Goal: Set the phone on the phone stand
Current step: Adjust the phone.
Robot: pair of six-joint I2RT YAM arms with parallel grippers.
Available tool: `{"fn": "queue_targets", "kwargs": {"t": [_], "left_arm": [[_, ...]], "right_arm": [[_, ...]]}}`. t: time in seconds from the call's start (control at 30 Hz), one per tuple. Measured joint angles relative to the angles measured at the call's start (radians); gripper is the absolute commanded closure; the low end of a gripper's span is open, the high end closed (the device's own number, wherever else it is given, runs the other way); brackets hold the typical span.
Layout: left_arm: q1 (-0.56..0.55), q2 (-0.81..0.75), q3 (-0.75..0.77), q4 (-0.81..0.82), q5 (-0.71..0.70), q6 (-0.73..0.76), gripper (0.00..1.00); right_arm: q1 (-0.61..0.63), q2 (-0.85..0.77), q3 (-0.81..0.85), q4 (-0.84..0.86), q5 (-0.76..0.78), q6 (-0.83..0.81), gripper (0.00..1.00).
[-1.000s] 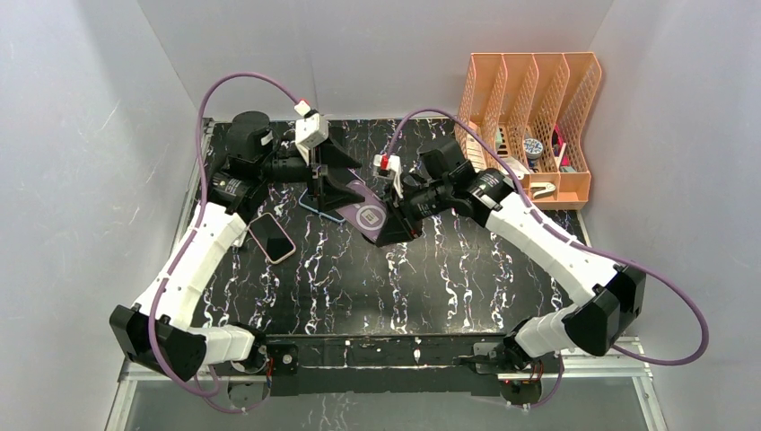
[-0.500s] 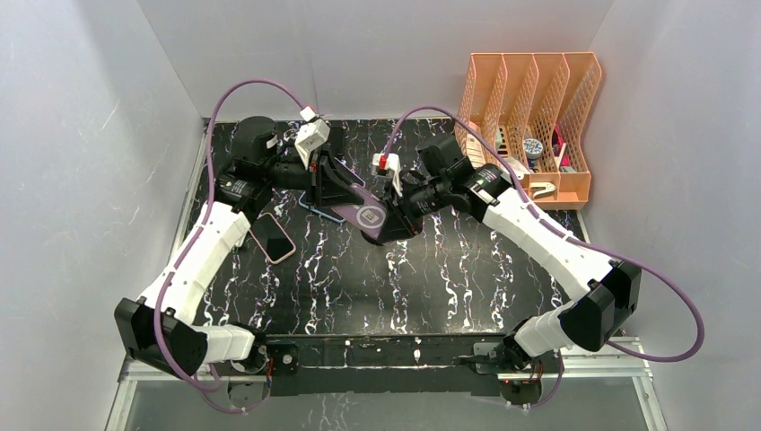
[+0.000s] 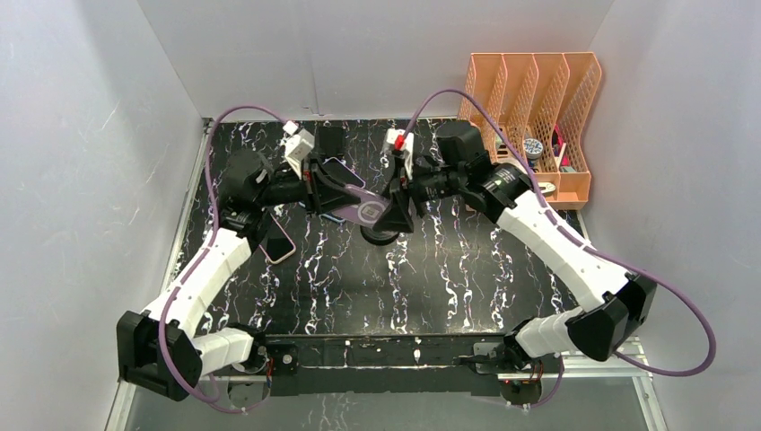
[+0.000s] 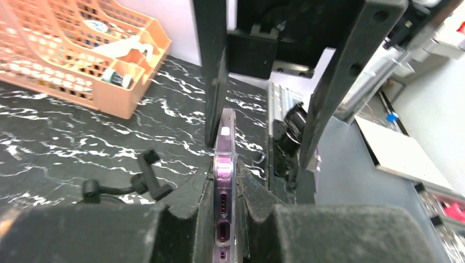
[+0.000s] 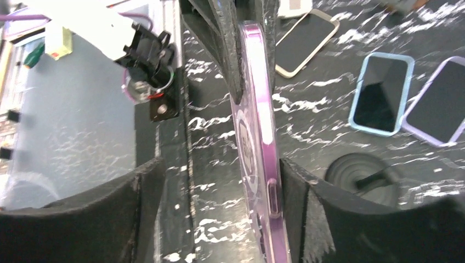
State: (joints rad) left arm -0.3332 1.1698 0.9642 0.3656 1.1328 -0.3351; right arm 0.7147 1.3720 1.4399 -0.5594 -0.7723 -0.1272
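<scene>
Phone (image 3: 359, 211) has changed hands since a second ago. Then my right gripper (image 3: 395, 211) had it pinched and my left gripper (image 3: 334, 190) stood wide beside it. Now the left is clamped on the phone and the right has let go. Both wrists have also turned a little, and the phone has stayed about where it was between them.

Left wrist view: the phone (image 4: 224, 164) runs edge-on straight out between my left fingers, its port end seated deep in the grip. The pads press both faces, with no gap on either side.

Right wrist view: my right jaws stand well apart around the other end of the phone (image 5: 257, 137). Its purple case lies against the right-hand finger (image 5: 299, 203). A broad gap separates it from the other finger.

Position: the phone is held off the table, spanning the space between the two grippers, its back with the ring mark facing up in the top view. The phone stand (image 3: 379, 235) sits on the table just under and in front of my right gripper. From the right wrist its round black base (image 5: 359, 170) shows past the phone, apart from it. The phone is not yet on the stand.

Also on the table: a blue-cased phone (image 5: 382, 93) lying flat, and an orange file rack (image 3: 529, 108) at the far right corner.
</scene>
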Motion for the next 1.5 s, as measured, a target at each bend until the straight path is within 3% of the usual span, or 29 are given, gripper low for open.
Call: {"fn": "queue_targets", "kwargs": {"t": [0.1, 0.3, 0.47, 0.67, 0.93, 1.13, 1.5], "left_arm": [[0.048, -0.027, -0.075, 0.181, -0.059, -0.132, 1.00], [0.134, -0.047, -0.175, 0.445, -0.254, -0.303, 1.00], [0.159, -0.050, -0.285, 0.698, -0.464, -0.432, 1.00], [0.159, 0.006, -0.354, 1.007, -0.614, -0.635, 1.00], [0.148, 0.043, -0.354, 1.091, -0.693, -0.751, 1.00], [0.080, 0.043, -0.354, 1.105, -0.718, -0.747, 1.00], [-0.025, 0.071, -0.340, 1.115, -0.727, -0.715, 1.00]], "right_arm": [[-0.030, -0.029, -0.013, 0.097, 0.011, 0.026, 0.02], [-0.137, -0.219, -0.237, 0.373, 0.100, 0.147, 0.01], [-0.264, -0.348, -0.462, 0.719, 0.146, 0.358, 0.01], [-0.282, -0.215, -0.655, 1.255, 0.098, 0.685, 0.01], [-0.276, 0.007, -0.682, 1.835, 0.064, 1.011, 0.08], [-0.229, 0.078, -0.640, 1.981, 0.073, 1.062, 0.11], [-0.184, 0.165, -0.556, 2.034, 0.097, 1.078, 0.26]]}}
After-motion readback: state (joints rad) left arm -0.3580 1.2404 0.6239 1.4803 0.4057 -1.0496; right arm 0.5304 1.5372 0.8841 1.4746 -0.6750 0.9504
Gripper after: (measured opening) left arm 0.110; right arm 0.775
